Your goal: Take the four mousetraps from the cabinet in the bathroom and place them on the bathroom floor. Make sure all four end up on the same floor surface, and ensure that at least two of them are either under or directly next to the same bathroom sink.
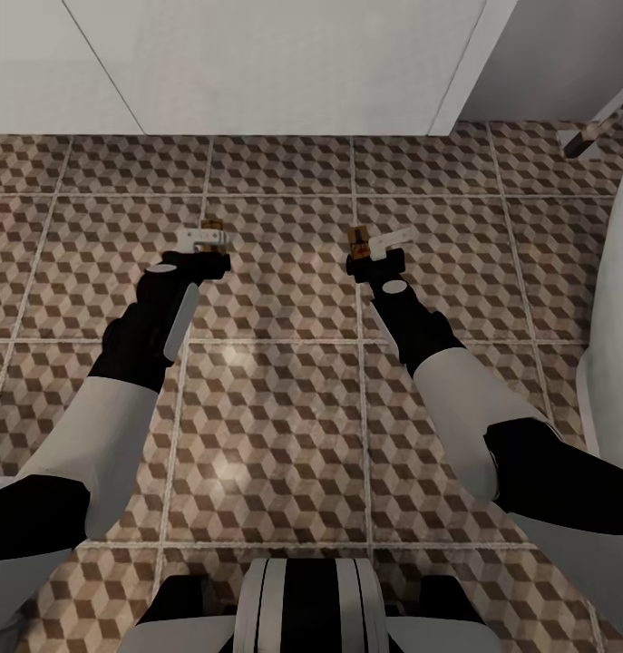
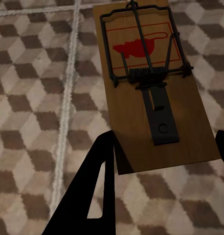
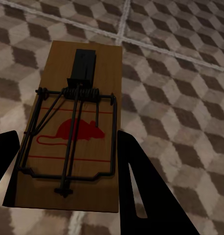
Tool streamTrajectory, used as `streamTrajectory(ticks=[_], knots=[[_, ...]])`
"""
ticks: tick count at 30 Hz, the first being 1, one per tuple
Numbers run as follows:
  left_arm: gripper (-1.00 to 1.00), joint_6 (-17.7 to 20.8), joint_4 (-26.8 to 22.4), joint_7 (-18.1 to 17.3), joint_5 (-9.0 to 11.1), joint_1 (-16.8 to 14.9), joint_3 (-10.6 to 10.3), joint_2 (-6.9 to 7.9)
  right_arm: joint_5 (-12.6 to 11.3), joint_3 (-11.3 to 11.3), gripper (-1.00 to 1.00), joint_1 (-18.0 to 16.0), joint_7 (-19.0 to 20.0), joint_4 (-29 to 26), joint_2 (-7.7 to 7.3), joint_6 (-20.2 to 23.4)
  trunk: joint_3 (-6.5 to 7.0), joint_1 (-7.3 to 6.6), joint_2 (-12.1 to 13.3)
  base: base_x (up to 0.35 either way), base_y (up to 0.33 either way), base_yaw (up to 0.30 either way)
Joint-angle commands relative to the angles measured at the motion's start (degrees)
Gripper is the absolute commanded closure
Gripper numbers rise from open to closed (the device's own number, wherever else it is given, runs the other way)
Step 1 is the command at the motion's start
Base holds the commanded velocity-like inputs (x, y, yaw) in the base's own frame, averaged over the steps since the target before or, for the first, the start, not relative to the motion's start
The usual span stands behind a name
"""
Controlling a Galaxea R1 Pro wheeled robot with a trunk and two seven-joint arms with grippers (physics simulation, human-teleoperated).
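A home bathroom, by the look of it: the floor of large square tiles printed with brown, tan and white cubes (image 1: 284, 381) and pale grout lines runs up to plain white panels (image 1: 257, 63), and a smooth white curved fixture (image 1: 615, 336) stands at one side.

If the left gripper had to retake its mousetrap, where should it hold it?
Probably across the bare end of the mousetrap, by its long side edges, where the left gripper has it now. The wire and spring crowd the red-mouse end, so approach from the plain end.
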Motion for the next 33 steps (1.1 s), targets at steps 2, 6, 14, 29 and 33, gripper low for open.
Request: streamTrajectory(ticks=[2,6,14,29,33], knots=[[1.00,0.24,-0.20,0.42,0.44,-0.02,-0.11,0.03,0.49,0.16,1.00,-0.01,-0.28,-0.09,0.00,0.49,-0.03,-0.01,-0.01,0.000,0.000,0.000],[1.00,0.24,-0.75,0.56,0.40,0.97,-0.11,0.03,0.49,0.16,1.00,-0.01,-0.44,-0.10,0.00,0.49,-0.03,-0.01,-0.01,0.000,0.000,0.000],[1.00,0.24,-2.43,0.70,0.37,2.63,-0.11,0.03,0.49,0.16,1.00,0.06,-0.46,0.03,-0.05,0.49,-0.03,-0.01,-0.01,0.000,0.000,0.000],[1.00,0.24,-2.54,0.64,0.36,2.79,-0.11,0.03,0.49,0.16,1.00,0.08,-0.46,0.07,-0.06,0.49,-0.03,-0.01,-0.01,0.113,0.000,0.000],[1.00,0.24,-2.54,0.66,0.36,2.79,-0.11,0.03,0.49,0.16,1.00,0.08,-0.46,0.08,-0.07,0.49,-0.03,-0.01,-0.01,0.211,0.000,0.000]])
